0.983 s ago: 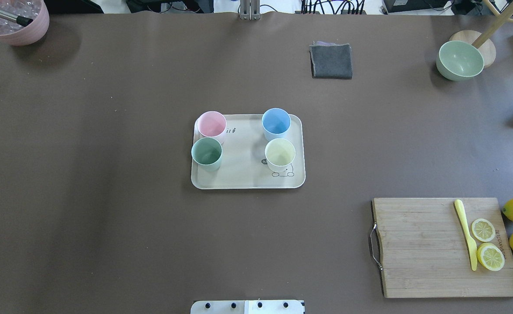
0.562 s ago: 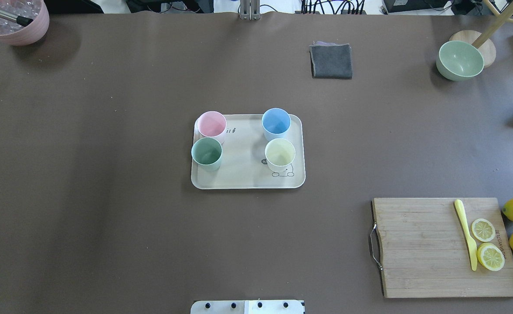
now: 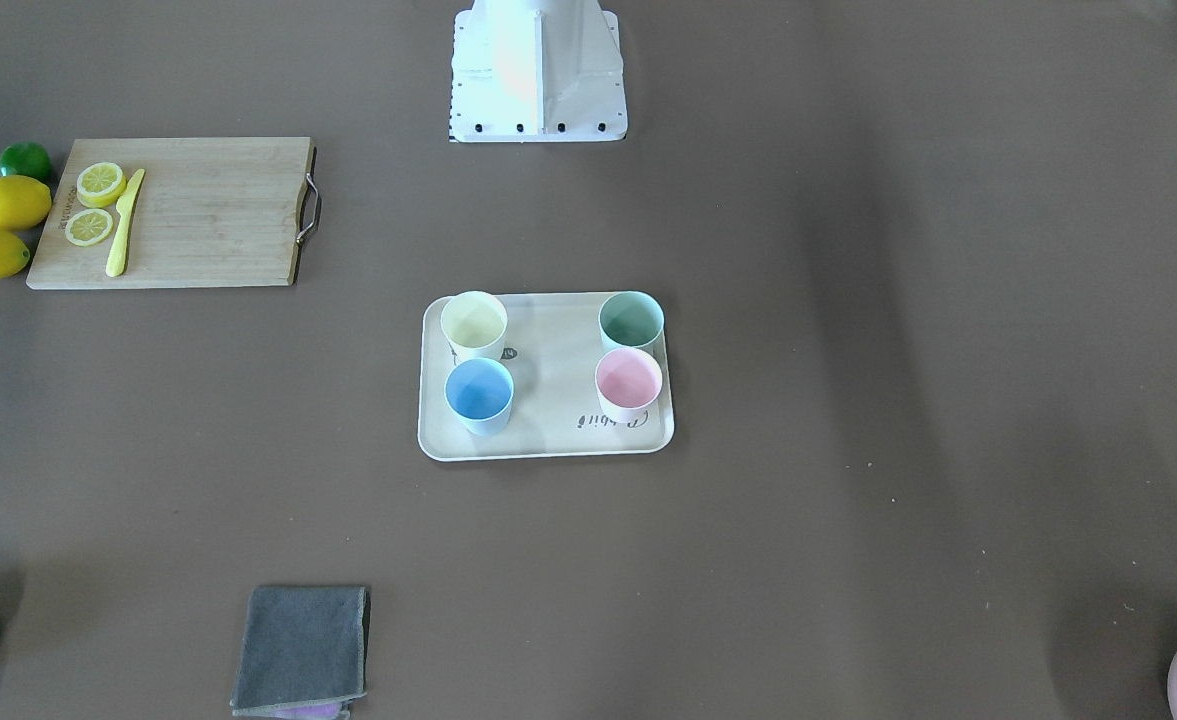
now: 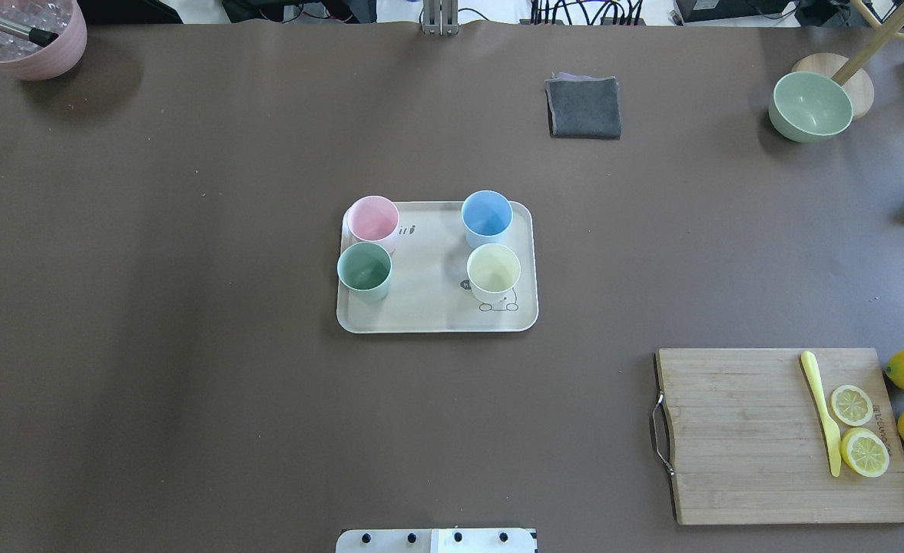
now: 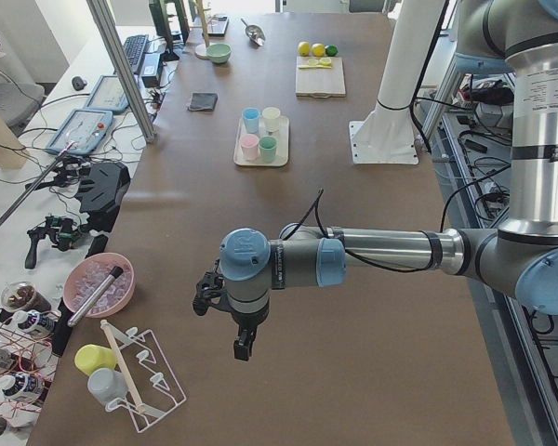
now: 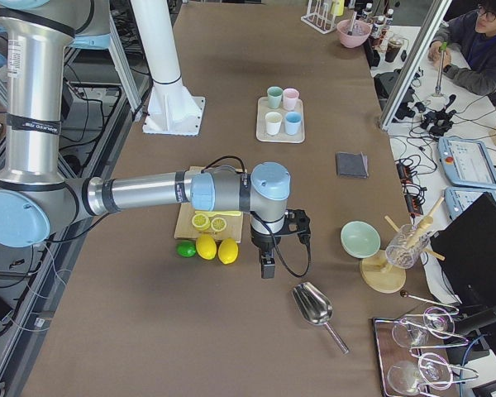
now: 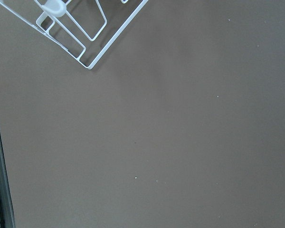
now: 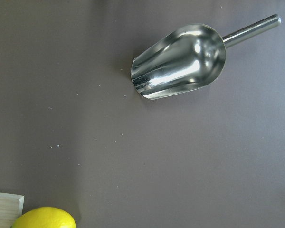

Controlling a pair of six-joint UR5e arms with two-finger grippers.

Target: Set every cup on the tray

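Front-facing camera: all four cups stand upright on the one tray [image 3: 548, 445] mid-counter [image 3: 848, 300]. They sit two by two: pale yellow cup [image 3: 474, 323], mint green cup [image 3: 631, 320], blue cup [image 3: 479, 392] and pink cup [image 3: 629, 378]. Off to the side is one cutting board [image 3: 208, 215] with two lemon slices and one yellow knife. There's one grey cloth [image 3: 300, 648] too.

Overhead: same four on the tray, pink and mint green touching each other, plus one green bowl [image 4: 811, 106] at a far corner.

Left-end view: the left arm [image 5: 381, 249] hangs over the counter near one white wire rack [image 5: 144, 390], well away from the tray. Its jaws, honestly can't tell.

Right-end view: the right arm [image 6: 140, 192] hangs beside two lemons and one lime. Can't tell its jaws either.

Left wrist cam: a corner of the rack. Right wrist cam: one metal scoop [image 8: 180, 61] and part of one lemon.
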